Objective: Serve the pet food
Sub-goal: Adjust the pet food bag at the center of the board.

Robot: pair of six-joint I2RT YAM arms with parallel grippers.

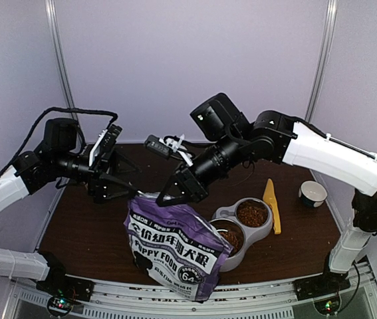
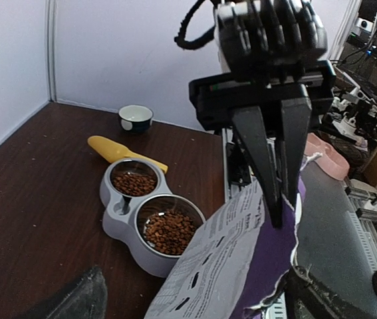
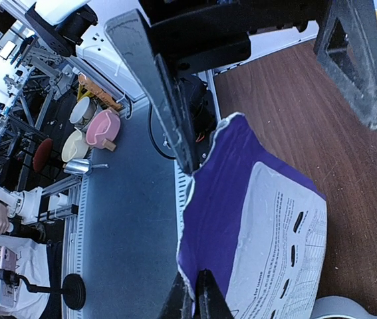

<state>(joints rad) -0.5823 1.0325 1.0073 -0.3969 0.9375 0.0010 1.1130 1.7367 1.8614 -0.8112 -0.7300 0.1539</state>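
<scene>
The right claw [image 1: 165, 196] was pressed together on the torn top edge of the purple-and-white plastic pet-food bag [image 1: 175, 249], probably to keep it upright and its mouth steady on the dark wooden bench [image 1: 82, 232]. The left claw [image 1: 118, 185] hung spread wide beside that mouth, holding nothing. The reddish-brown kibble pellets [image 1: 251, 213] lay in both cups of the grey twin-bowl feeder [image 1: 271, 229] just beside the bag, so serving looked largely done. The bag's front read "PUPPY FOOD" under Chinese characters. The fine print on its back was illegible.
</scene>
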